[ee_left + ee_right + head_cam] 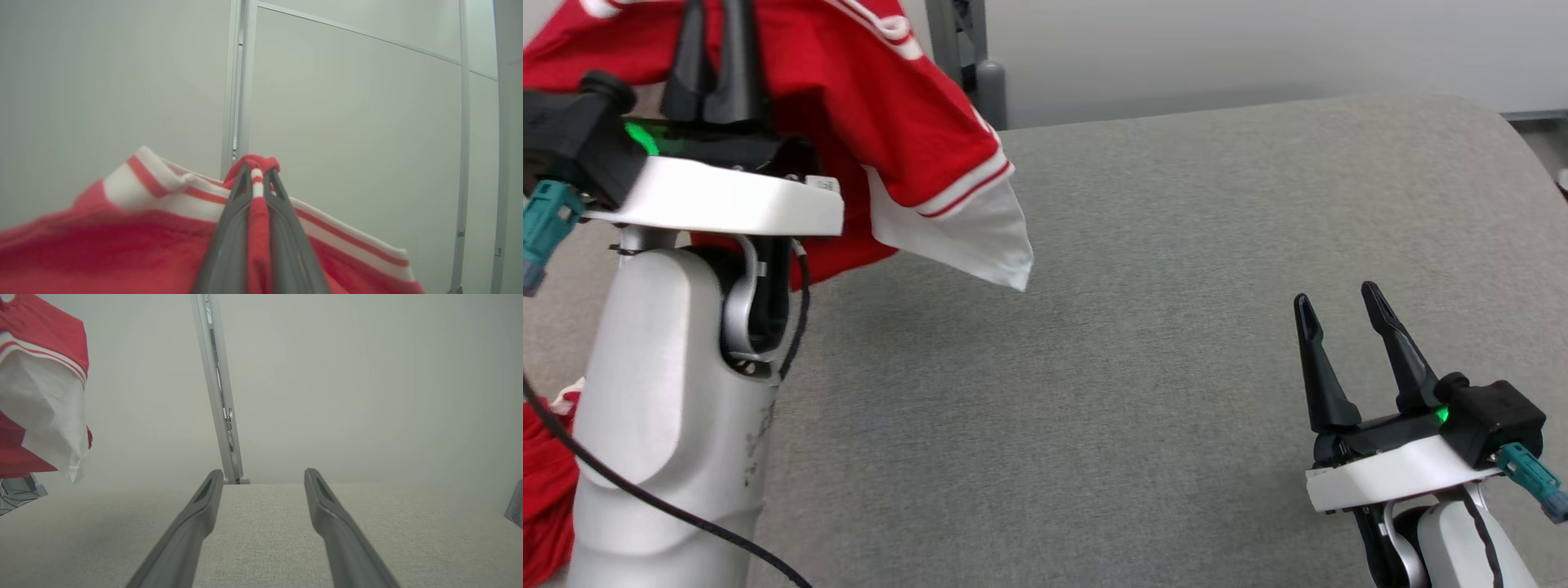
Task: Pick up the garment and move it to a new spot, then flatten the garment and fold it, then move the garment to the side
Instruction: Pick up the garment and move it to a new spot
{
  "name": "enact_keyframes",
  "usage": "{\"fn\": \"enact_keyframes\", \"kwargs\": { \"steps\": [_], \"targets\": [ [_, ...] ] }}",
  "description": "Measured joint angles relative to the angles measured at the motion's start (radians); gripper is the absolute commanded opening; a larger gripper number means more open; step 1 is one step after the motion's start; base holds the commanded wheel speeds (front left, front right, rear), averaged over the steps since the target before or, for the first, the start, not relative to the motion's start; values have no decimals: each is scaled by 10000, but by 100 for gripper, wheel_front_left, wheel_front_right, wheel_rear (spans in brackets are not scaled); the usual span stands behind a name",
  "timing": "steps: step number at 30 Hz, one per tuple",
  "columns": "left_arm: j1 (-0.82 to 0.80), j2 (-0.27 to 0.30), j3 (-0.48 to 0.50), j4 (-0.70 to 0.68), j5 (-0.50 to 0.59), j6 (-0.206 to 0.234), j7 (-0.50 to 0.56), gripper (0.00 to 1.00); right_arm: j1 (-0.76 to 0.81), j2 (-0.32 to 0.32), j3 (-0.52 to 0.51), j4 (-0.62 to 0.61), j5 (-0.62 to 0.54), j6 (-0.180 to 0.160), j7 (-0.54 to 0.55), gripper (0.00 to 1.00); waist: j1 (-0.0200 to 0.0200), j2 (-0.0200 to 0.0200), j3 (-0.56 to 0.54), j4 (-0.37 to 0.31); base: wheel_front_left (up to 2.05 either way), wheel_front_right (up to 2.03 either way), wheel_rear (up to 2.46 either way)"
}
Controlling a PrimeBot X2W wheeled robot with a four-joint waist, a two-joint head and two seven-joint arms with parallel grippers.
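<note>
Closest in head view, the left gripper (717,33) pinches the garment (890,106) aloft above the grey surface (1176,343); left wrist view shows it clamped on a fold; right wrist view has the right gripper (263,475) wide, empty, garment hanging leftward.

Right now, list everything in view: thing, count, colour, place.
shirt: one, red with white trim, hanging at upper left over the table
red cloth: one patch, red, lower left edge of the head view; cannot tell whether it is the same shirt
table: one, grey fabric top, across the foreground
post: one, grey, behind the table's far edge
wall: one, pale, background
left gripper: one, dark, raised, shut on the shirt
right gripper: one, dark, open, low right above the table
</note>
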Motion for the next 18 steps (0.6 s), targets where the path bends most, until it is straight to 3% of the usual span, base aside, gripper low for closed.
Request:
{"fn": "enact_keyframes", "kwargs": {
  "steps": [10, 18],
  "targets": [
    [-333, -407, -1438, 1147, 29, -704, -199, 0, -165, 0, 84, -25, 345, 0, -2, 100, 0, 0, 322, -1570, 0, 0, 0],
    [-738, -514, -2242, 2807, 706, -794, -874, 0, -256, -4, 50, -58, 477, 0, 0, 100, 1, 0, 906, -2244, 0, 0, 0]
  ]
}}
